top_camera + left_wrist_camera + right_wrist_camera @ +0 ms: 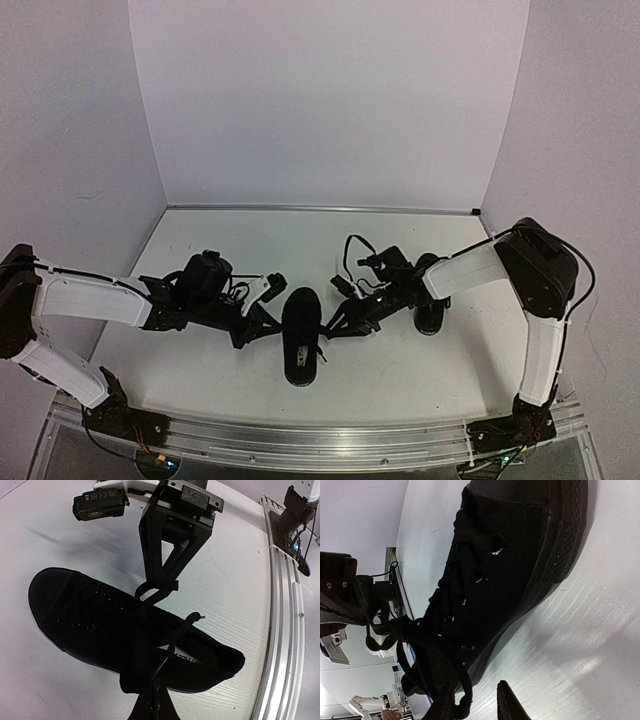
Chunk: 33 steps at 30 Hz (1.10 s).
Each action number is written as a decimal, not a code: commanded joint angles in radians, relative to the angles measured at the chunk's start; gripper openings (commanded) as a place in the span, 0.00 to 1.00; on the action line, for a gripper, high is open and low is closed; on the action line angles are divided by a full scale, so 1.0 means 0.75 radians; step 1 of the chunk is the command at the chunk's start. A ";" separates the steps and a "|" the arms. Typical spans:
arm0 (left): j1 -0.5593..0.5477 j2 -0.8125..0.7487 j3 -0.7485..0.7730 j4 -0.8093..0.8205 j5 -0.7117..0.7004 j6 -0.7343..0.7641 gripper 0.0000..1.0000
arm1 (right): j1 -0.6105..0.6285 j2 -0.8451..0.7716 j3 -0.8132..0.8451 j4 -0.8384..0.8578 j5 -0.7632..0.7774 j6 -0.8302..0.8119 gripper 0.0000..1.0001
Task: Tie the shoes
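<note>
A black shoe (300,340) lies mid-table, toe away from the arm bases; in the left wrist view the shoe (75,615) has its toe at the left and a pale label inside. My left gripper (276,318) (152,695) is by its side, shut on a thin lace strand (180,632) running up over the opening. My right gripper (330,326) (160,584) reaches in from the other side, fingertips open near a lace loop (150,591) above the tongue; in its own view the gripper (475,705) has laces (465,700) beside one of its fingers. A second black shoe (432,315) lies partly hidden behind the right arm.
An aluminium rail (300,440) (285,630) runs along the near table edge, with the arm bases on it. White walls close the table on the left, back and right. The left arm (90,300) and right arm (470,270) stretch low over the table toward the middle.
</note>
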 commanded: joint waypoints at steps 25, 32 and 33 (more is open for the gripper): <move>0.042 -0.063 0.078 -0.182 0.012 0.145 0.30 | 0.007 0.014 0.046 -0.005 -0.018 -0.017 0.23; 0.042 0.035 0.135 -0.172 0.007 0.164 0.30 | 0.008 0.017 0.050 -0.004 -0.018 -0.016 0.23; 0.042 0.041 0.139 -0.166 0.013 0.166 0.30 | 0.008 0.017 0.049 -0.005 -0.017 -0.016 0.23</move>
